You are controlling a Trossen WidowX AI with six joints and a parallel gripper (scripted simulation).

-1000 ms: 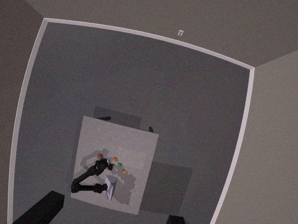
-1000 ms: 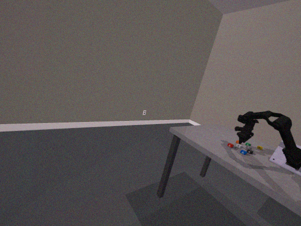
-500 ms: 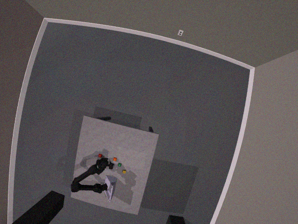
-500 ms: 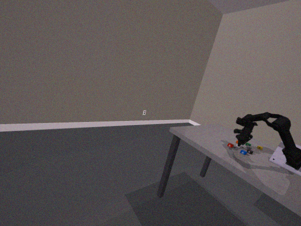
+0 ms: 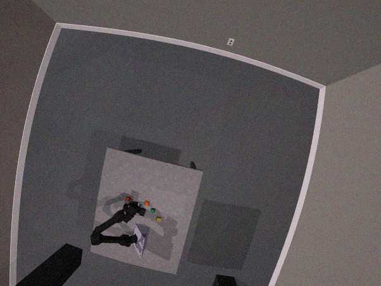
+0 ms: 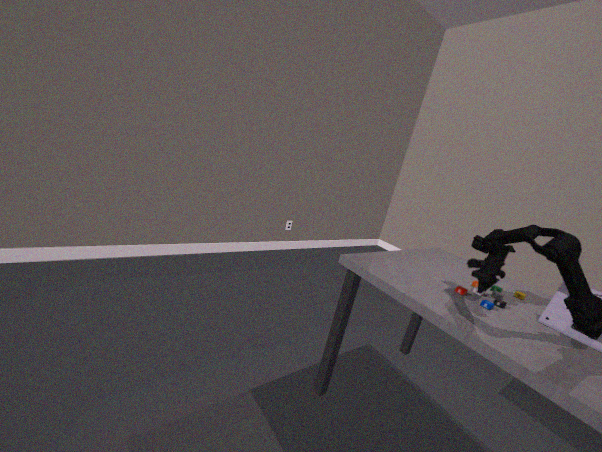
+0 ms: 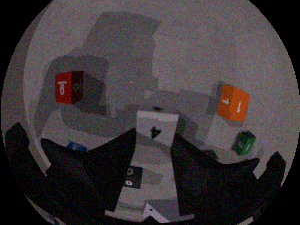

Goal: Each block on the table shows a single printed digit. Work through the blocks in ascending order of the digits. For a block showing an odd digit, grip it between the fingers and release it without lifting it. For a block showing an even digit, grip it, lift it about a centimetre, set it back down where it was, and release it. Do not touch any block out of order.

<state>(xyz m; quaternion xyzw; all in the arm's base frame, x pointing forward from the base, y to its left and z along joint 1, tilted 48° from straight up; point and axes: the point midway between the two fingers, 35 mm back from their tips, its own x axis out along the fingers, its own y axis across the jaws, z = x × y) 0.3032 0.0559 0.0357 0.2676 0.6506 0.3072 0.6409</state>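
Jaws clenched on the white block [image 5: 138,204] [image 6: 476,291] [image 7: 156,130], I worry a shallow fingertip grip could let it slip during lifting.

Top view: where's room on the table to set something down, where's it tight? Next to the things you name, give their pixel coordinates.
Widest patch: from the red block [image 5: 128,198] [image 6: 461,291] [image 7: 62,93] and orange block [image 5: 147,203] [image 6: 475,284] [image 7: 233,103] up to the table's [image 5: 152,174] [image 6: 400,267] [image 7: 190,49] upper edge. Narrower: yellow block [image 5: 159,219] [image 6: 520,295] to right edge. Crowded: around the gripper [image 5: 138,205] [image 6: 481,291] [image 7: 154,135].
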